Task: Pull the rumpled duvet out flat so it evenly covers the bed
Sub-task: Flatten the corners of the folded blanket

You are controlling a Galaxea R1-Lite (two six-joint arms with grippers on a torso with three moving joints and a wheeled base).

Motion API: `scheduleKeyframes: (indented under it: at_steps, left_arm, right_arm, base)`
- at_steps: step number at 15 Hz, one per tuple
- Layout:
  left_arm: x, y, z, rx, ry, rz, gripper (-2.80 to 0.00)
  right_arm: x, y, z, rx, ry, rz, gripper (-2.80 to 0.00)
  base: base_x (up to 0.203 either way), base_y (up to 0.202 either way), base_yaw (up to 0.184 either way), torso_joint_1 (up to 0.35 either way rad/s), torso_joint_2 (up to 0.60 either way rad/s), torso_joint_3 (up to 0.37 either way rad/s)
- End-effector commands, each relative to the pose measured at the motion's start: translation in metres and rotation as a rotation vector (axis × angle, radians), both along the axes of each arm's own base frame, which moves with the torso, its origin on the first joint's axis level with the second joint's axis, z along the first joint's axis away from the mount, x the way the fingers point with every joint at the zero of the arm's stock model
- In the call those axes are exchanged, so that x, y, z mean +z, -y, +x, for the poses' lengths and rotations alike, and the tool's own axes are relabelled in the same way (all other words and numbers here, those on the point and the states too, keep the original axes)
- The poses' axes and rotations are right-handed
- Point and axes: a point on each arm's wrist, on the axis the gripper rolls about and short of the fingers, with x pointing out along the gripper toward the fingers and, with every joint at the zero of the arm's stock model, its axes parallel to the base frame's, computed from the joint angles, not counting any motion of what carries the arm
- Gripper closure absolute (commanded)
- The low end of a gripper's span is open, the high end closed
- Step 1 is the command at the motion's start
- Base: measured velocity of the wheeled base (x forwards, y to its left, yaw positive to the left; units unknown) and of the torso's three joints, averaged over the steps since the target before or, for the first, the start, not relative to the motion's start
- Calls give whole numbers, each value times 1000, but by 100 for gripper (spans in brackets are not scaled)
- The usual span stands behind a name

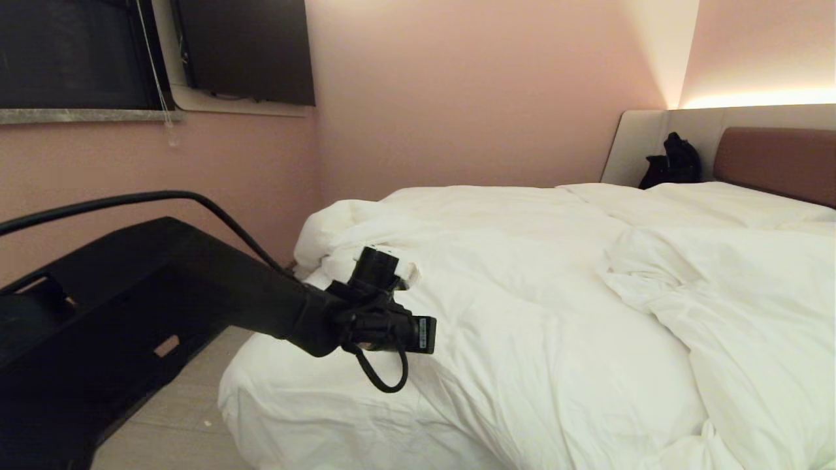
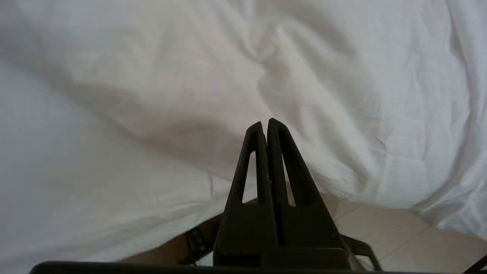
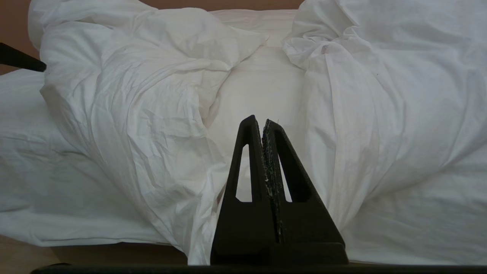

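Note:
The puffy white duvet (image 1: pixel 522 294) lies rumpled over the bed, bunched in a ridge at the right and heaped at the far foot corner. The mauve headboard (image 1: pixel 777 160) shows the head of the bed at the right. My left arm (image 1: pixel 366 313) reaches in from the left over the near foot corner. Its gripper (image 2: pixel 265 122) is shut and empty, tips just off the duvet's (image 2: pixel 190 95) hanging edge. The right gripper (image 3: pixel 262 121) is also shut and empty. It faces a gap of bare sheet (image 3: pixel 262 87) between two duvet (image 3: pixel 125 114) folds.
A black bag (image 1: pixel 673 163) leans in the corner beside the headboard. Pink walls close in the far side, with a dark screen (image 1: pixel 248 49) mounted high on the left. Pale floor (image 1: pixel 176 418) runs along the foot of the bed.

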Motion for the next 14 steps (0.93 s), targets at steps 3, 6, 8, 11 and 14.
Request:
scheduleKeyframes:
  at_steps: [3, 6, 8, 11, 14]
  left_arm:
    - [3, 10, 25, 111, 1, -61, 0]
    - [1, 17, 36, 144, -32, -67, 0]
    - [1, 17, 37, 145, -31, -67, 0]
    - [-16, 26, 51, 151, -31, -63, 0]
    - [-20, 28, 53, 150, -34, -55, 0]
  right_arm:
    - [0, 0, 0, 0, 0, 0, 0]
    - [0, 0, 0, 0, 0, -1, 0]
    - [0, 0, 0, 2, 0, -1, 0]
    - [0, 0, 0, 0, 0, -1, 0]
    - [0, 0, 0, 0, 0, -1, 0]
  base:
    - [0, 0, 0, 0, 0, 0]
    - [0, 0, 0, 0, 0, 0]
    - [0, 0, 0, 0, 0, 0]
    - [0, 0, 0, 0, 0, 0]
    - [0, 0, 0, 0, 0, 0]
